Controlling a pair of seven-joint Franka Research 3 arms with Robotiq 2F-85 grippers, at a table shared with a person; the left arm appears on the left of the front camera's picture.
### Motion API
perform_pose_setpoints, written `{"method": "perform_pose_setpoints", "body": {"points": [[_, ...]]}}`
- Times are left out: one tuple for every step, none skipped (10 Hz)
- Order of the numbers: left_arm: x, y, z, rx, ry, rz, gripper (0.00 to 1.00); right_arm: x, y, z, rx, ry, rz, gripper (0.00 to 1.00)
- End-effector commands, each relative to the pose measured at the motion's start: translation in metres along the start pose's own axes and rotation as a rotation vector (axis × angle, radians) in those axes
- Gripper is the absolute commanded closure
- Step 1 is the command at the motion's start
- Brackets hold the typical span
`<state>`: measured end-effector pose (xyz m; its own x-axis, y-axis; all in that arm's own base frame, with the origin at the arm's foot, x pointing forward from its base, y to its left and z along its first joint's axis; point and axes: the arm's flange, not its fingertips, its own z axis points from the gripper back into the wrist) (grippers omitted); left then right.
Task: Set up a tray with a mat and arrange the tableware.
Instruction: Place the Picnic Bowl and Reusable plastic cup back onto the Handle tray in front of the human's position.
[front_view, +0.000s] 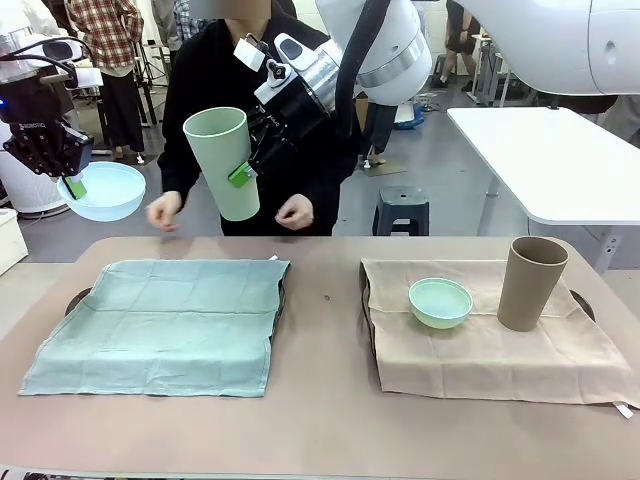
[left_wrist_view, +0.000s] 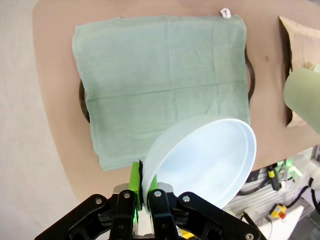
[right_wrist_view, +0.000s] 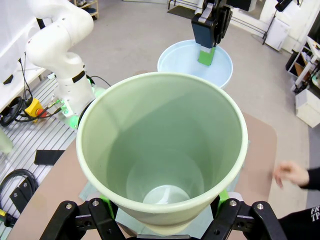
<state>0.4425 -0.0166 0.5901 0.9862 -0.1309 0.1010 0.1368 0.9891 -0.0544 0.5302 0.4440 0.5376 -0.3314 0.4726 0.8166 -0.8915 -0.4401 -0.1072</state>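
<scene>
High at the left, my left gripper (front_view: 72, 183) is shut on the rim of the pale blue bowl (front_view: 108, 192); the left wrist view shows its jaws (left_wrist_view: 142, 192) pinching the bowl (left_wrist_view: 205, 157) above the green mat (left_wrist_view: 160, 80). My right gripper (front_view: 243, 174) holds the light green cup (front_view: 222, 160) tilted in mid-air over the table's far edge; the right wrist view looks into that cup (right_wrist_view: 160, 145) between the fingers (right_wrist_view: 102, 207). The green mat (front_view: 160, 320) covers the left tray (front_view: 78, 298). On the beige mat (front_view: 480, 350) stand the mint green bowl (front_view: 440, 302) and the brown-tan cup (front_view: 530, 282).
A person in black stands at the far side, both hands (front_view: 163, 210) low near the table edge, close behind the raised cup. A white table (front_view: 550, 150) and a stool (front_view: 405, 210) are beyond at the right. The right tray's rim (front_view: 585, 300) peeks from under the beige mat.
</scene>
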Motion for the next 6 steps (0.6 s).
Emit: {"method": "perform_pose_setpoints", "body": {"points": [[-0.001,0.002,0.002,-0.006,-0.014,-0.017,1.00,0.001,-0.001,0.001,0.001,0.007,0.003,1.00],[-0.001,0.002,0.002,-0.006,-0.014,-0.017,1.00,0.001,-0.001,0.001,0.001,0.007,0.003,1.00],[0.000,0.000,0.000,0.000,0.000,0.000,0.95,0.000,0.000,0.000,0.000,0.000,0.000,0.15],[-0.002,0.012,-0.022,-0.115,0.062,0.027,0.95,-0.020,-0.013,-0.012,0.073,-0.069,-0.010,0.15],[-0.006,0.020,-0.050,-0.142,0.109,0.013,0.95,-0.034,-0.020,-0.023,0.105,-0.077,0.052,0.15],[-0.012,0.025,-0.068,-0.163,0.122,0.005,0.95,-0.046,-0.028,-0.037,0.136,-0.135,0.100,0.15]]}}
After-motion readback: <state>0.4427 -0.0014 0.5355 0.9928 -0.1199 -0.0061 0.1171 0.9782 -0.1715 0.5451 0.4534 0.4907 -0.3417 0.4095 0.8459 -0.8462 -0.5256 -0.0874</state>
